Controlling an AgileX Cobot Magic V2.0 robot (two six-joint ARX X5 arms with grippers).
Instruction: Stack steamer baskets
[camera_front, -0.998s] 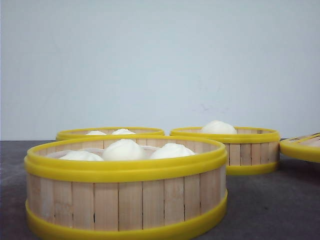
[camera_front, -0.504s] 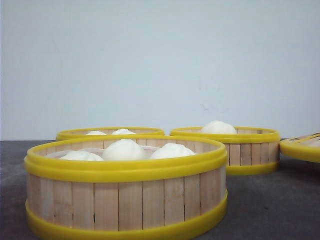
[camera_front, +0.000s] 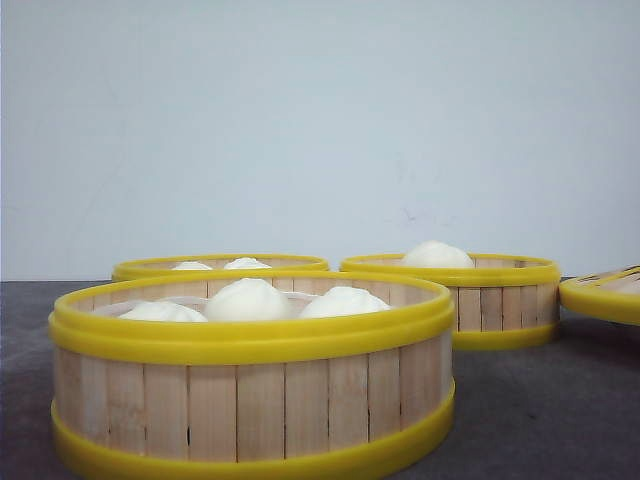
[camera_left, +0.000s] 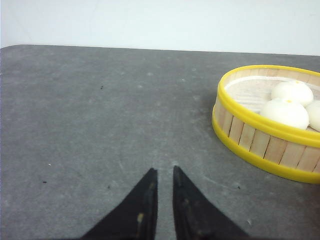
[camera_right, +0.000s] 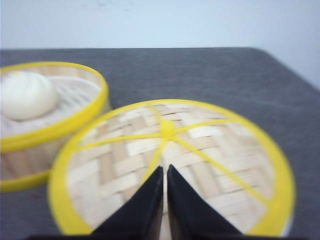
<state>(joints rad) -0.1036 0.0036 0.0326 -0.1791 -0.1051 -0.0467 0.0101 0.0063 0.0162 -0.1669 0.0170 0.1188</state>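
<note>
My left pincer (camera_left: 163, 176) and right pincer (camera_right: 164, 172) are both nearly clenched, grasping nothing. None of the steamer baskets (camera_front: 250, 370) is stacked. I should spread wide, grip one rim squarely and lift level so the buns (camera_front: 247, 298) stay put.

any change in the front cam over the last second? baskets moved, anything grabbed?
Nothing visibly changed. In the front view the near steamer basket, the back left basket, the back right basket and the lid sit where they were, unstacked. No gripper appears in that view; the wrist views show the left gripper and right gripper nearly shut on nothing.
</note>
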